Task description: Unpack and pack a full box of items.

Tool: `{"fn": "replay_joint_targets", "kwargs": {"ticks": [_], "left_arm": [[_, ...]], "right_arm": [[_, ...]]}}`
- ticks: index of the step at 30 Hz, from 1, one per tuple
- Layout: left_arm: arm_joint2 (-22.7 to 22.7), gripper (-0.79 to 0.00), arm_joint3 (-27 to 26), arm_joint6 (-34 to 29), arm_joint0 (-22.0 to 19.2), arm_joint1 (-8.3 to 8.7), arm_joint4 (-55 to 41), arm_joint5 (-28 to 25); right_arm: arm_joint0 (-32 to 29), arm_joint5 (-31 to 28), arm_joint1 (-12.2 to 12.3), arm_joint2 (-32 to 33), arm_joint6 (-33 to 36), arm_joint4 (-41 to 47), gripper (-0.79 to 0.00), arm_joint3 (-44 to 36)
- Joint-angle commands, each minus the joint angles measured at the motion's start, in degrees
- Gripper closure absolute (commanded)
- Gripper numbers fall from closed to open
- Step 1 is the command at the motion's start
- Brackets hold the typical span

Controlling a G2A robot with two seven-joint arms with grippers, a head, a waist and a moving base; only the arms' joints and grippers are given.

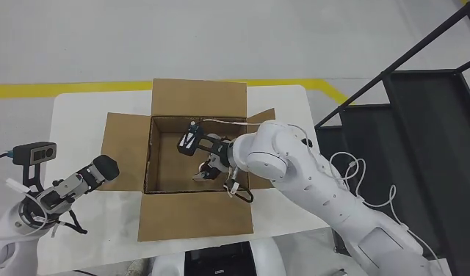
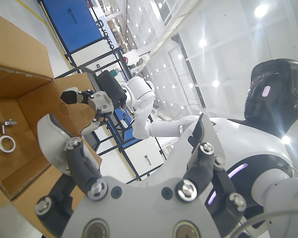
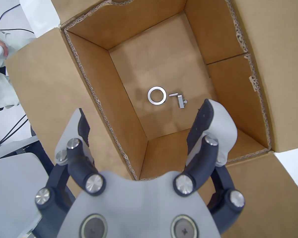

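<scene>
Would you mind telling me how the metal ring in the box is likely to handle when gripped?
The ring looks like rigid, shiny metal, so it probably won't bend but may slip in a grip. It lies flat on the box floor, so its thin edge is likely hard to catch. Tipped on edge, it could roll.

One cardboard box (image 1: 165, 162) stands on the one tabletop (image 1: 81, 111), with four flaps (image 1: 198, 98) folded out. Inside it lie one flat metal ring (image 3: 156, 95) and one small metal bracket (image 3: 180, 101). The short pin (image 3: 173, 94) just beside the bracket may be a third loose piece or part of it. There are two end effectors: the left end effector (image 2: 124, 125) and the right end effector (image 3: 144, 115).
</scene>
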Motion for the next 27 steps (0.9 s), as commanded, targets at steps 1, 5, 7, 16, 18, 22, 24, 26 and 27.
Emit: {"fn": "replay_joint_targets", "kwargs": {"ticks": [1, 5, 7, 16, 18, 22, 24, 26, 27], "left_arm": [[0.0, -0.785, 0.0, 0.0, 0.0, 0.00, 0.0, 0.0], [0.0, -0.785, 0.0, 0.0, 0.0, 0.00, 0.0, 0.0], [0.0, -0.785, 0.0, 0.0, 0.0, 0.00, 0.0, 0.0], [0.0, -0.785, 0.0, 0.0, 0.0, 0.00, 0.0, 0.0], [0.0, -0.785, 0.0, 0.0, 0.0, 0.00, 0.0, 0.0], [0.0, -0.785, 0.0, 0.0, 0.0, 0.00, 0.0, 0.0], [0.0, -0.785, 0.0, 0.0, 0.0, 0.00, 0.0, 0.0], [0.0, -0.785, 0.0, 0.0, 0.0, 0.00, 0.0, 0.0], [0.0, -0.785, 0.0, 0.0, 0.0, 0.00, 0.0, 0.0]], "right_arm": [[0.0, 0.0, 0.0, 0.0, 0.0, 0.0, -0.785, 0.0], [0.0, 0.0, 0.0, 0.0, 0.0, 0.0, -0.785, 0.0], [0.0, 0.0, 0.0, 0.0, 0.0, 0.0, -0.785, 0.0], [0.5, -0.1, -0.2, -1.0, -1.3, -1.3, -0.785, 1.5], [2.0, 0.1, -0.5, -2.2, -0.8, -2.7, -0.785, 3.5], [6.0, 1.0, -1.8, -6.6, -0.6, -6.5, -0.785, 9.6], [8.1, 1.5, -2.7, -8.9, -1.3, -8.0, -0.785, 13.4], [9.9, 1.8, -3.7, -11.1, -1.9, -9.0, -0.785, 17.1], [10.7, 2.1, -4.2, -11.9, -2.2, -9.4, -0.785, 19.0]]}}
